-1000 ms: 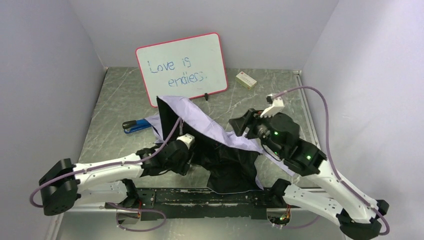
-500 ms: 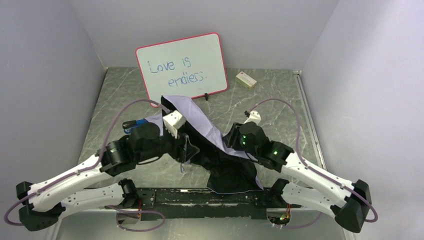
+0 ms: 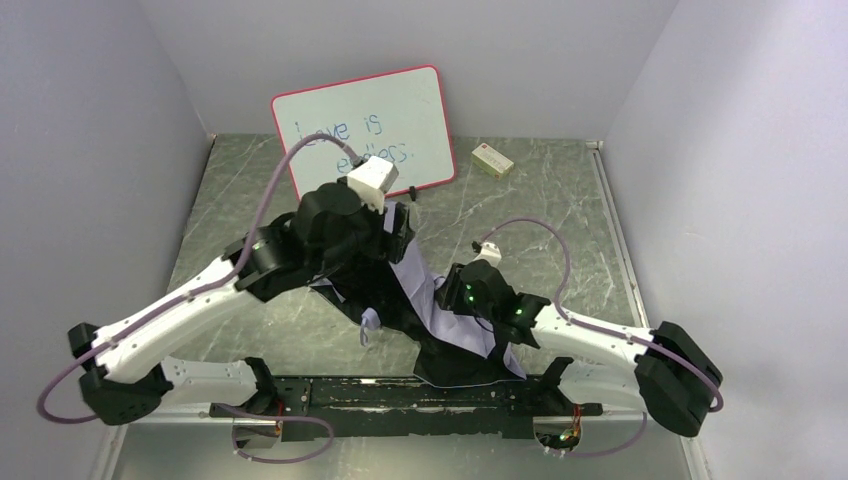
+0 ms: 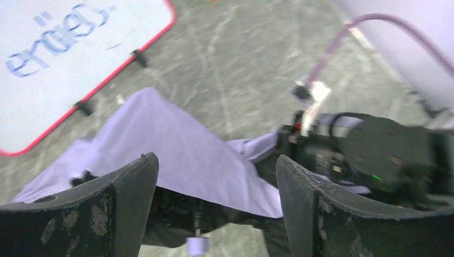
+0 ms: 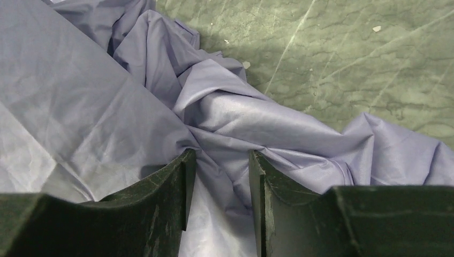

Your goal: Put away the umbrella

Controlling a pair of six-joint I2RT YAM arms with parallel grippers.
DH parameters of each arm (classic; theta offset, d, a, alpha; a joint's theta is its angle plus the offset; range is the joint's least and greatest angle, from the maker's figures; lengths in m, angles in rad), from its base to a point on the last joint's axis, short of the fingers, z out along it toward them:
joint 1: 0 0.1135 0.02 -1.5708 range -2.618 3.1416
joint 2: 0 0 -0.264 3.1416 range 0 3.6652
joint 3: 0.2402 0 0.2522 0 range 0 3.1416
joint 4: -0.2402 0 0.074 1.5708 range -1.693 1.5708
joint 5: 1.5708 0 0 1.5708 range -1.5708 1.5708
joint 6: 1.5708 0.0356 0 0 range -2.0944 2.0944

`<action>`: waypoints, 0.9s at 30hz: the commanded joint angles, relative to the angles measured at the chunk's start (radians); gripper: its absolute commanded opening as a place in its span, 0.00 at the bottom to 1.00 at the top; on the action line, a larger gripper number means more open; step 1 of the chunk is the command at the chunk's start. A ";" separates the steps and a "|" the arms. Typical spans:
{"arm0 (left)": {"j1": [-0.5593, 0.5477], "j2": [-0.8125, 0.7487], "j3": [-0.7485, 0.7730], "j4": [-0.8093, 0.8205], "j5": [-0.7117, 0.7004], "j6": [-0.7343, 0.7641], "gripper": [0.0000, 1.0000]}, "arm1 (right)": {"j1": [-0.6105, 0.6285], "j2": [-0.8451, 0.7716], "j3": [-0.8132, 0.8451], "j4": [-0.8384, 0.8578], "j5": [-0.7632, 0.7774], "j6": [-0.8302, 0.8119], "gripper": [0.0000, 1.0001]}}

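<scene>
Top external view: shows the umbrella [image 3: 425,290] half-collapsed in the middle of the surface [image 3: 560,200], not yet folded or strapped. Long axis slanting from the upper left, just below the whiteboard [image 3: 330,110], down to the lower right, ending in a flap of black lining near the bottom edge of the surface. Lavender fabric bunched along the upper side, black underside spilling toward the bottom of the frame.

Left wrist view: left end effector [image 4: 217,163] wide, holding nothing, poised clear above the fabric. Looks down over the upper-left end of the umbrella, with a lavender panel filling the gap between the two fingers [image 4: 123,203] but well below them. At bottom centre, a small lavender knob [image 4: 197,245], probably the handle end, pointing toward the bottom of the frame.

Right wrist view: right end effector [image 5: 220,155] narrow, down on the fabric, with a ridge of lavender cloth caught between its tips and creases converging on the gap. Reads as a pinch on a fold of the canopy rather than on anything rigid; firmness of the hold not certain.

Judged from this: right side in contact at the middle of the umbrella, right of centre in the top view; left side nearer the upper-left end and the knob, yet apart from both. Next move likely hinges on bringing the left end effector straight down toward the knob, across the long axis, with the right pinning the cloth.
</scene>
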 commanded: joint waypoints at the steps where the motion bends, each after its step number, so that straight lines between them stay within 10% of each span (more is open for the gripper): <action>1: 0.100 0.073 0.092 -0.082 -0.128 0.067 0.85 | 0.012 0.055 -0.010 0.121 -0.006 0.015 0.45; 14: 0.255 0.166 0.186 -0.111 0.008 0.176 0.75 | 0.019 0.038 -0.018 0.098 0.013 -0.010 0.45; 27: 0.270 0.204 -0.085 -0.057 0.101 0.115 0.36 | 0.019 0.045 0.004 0.091 -0.002 -0.032 0.45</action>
